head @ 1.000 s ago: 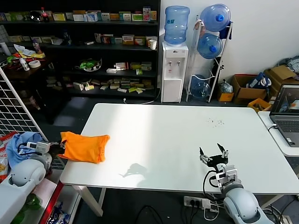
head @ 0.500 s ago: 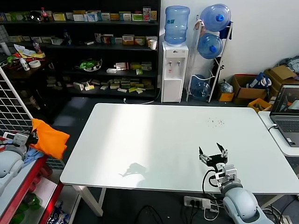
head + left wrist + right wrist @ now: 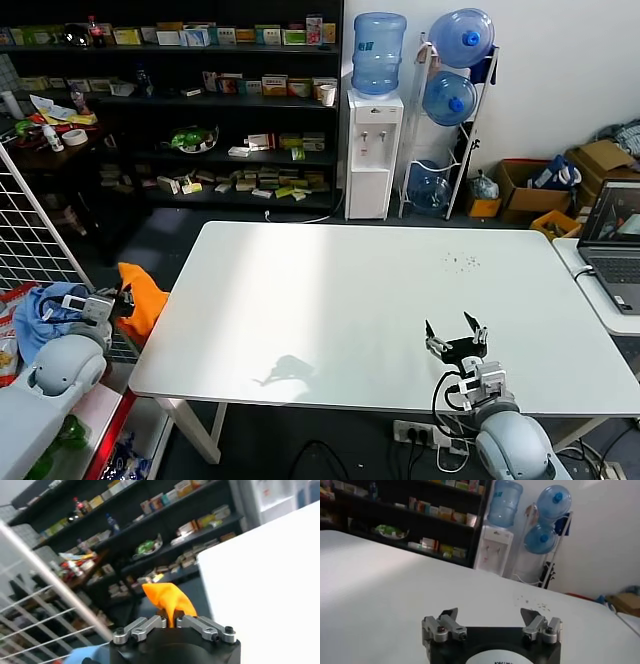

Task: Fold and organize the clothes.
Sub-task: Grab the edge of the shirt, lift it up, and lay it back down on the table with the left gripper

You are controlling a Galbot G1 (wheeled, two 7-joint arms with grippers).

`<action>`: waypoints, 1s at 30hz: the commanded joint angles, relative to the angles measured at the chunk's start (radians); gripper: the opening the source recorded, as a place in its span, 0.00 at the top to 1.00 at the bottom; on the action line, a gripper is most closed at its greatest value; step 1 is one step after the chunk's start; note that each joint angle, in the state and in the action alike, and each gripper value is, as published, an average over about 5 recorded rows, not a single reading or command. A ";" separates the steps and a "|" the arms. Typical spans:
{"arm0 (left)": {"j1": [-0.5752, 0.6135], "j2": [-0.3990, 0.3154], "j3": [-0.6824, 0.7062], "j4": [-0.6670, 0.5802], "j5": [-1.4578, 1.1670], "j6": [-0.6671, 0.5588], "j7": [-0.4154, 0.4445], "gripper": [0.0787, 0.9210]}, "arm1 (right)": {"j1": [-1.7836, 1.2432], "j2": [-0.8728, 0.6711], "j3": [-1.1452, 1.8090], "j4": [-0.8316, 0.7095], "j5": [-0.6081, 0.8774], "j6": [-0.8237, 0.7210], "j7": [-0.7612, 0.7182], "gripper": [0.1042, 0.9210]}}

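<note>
Item: orange T-shirt (image 3: 143, 297), bunched, hanging off the left edge of the white table (image 3: 380, 310), clear of the tabletop and just beside the wire rack (image 3: 30, 240). Holder: your left gripper (image 3: 122, 300), its fingers pinched together on a fold of the cloth; the left wrist view shows the same fabric (image 3: 167, 600) rising from between the closed fingers (image 3: 145, 626), with the table edge off to one side. Second holder: your right gripper (image 3: 455, 340), low over the near right part of the table, fingers spread apart and holding nothing; the right wrist view shows bare tabletop beyond it (image 3: 490, 622). Adjacent: a light blue cloth (image 3: 45, 310) behind the left arm, not part of the job. Step in hand, by my reading: placement of the garment, with no folding visible on the table. Next move, as I judge it: you need a clear resting spot for the shirt and a clean release, keeping the cloth from snagging on the rack or slumping in a heap.
</note>
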 commanded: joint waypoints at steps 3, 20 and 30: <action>0.035 -0.203 0.059 -0.213 -0.052 0.043 -0.071 0.91 | -0.024 0.012 0.004 0.011 -0.046 -0.001 0.002 0.12; -0.001 -0.660 0.227 -0.090 0.051 -0.004 -0.123 0.91 | -0.027 0.015 0.028 -0.002 -0.067 0.026 -0.001 0.12; -0.015 -0.954 0.309 0.057 0.137 -0.087 -0.136 0.91 | -0.069 -0.002 0.087 0.006 -0.061 0.030 -0.002 0.12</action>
